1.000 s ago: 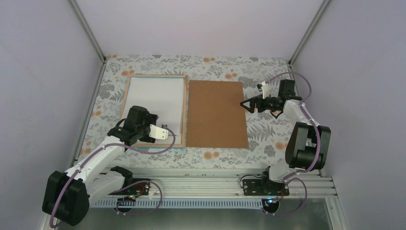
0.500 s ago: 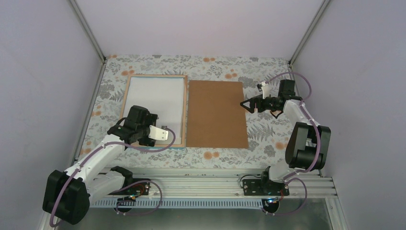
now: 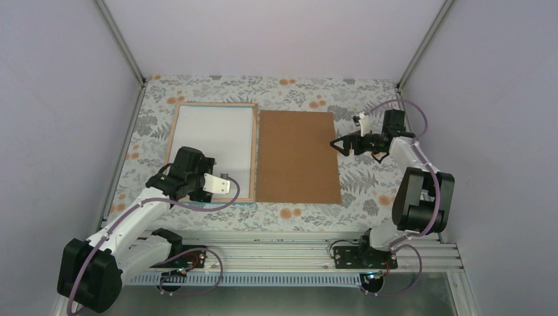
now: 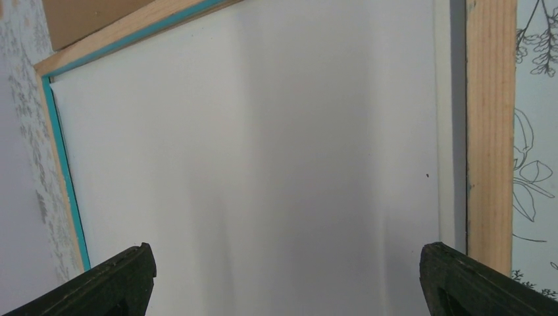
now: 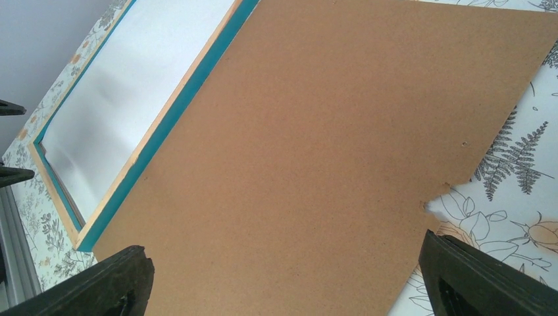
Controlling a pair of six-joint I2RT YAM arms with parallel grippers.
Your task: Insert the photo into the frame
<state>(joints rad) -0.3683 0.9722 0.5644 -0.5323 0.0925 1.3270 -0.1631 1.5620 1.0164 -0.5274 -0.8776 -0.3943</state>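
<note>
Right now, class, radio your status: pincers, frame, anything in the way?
Left pincer open over frame. Right pincer open by brown board. White sheet fills frame. Board lies beside frame, not on it.

Board [image 3: 297, 157]: plain brown all over, no pattern on it.
Frame [image 4: 490, 131]: just left of the board, light wood on the back edges, with teal-blue showing along the border.
Sheet [image 3: 214, 141]: inside the frame, clean white with soft grey shading across it.
Cloth [image 3: 368, 191]: under the board, pale ground with grey-green ferns and leaves, orange blooms dotted about.
Left arm [image 3: 131, 220]: white shell, black joints, purple cable.
Right arm [image 3: 416, 155]: the same white, black and purple.
Walls [image 3: 276, 33]: plain pale lilac-grey.
</note>
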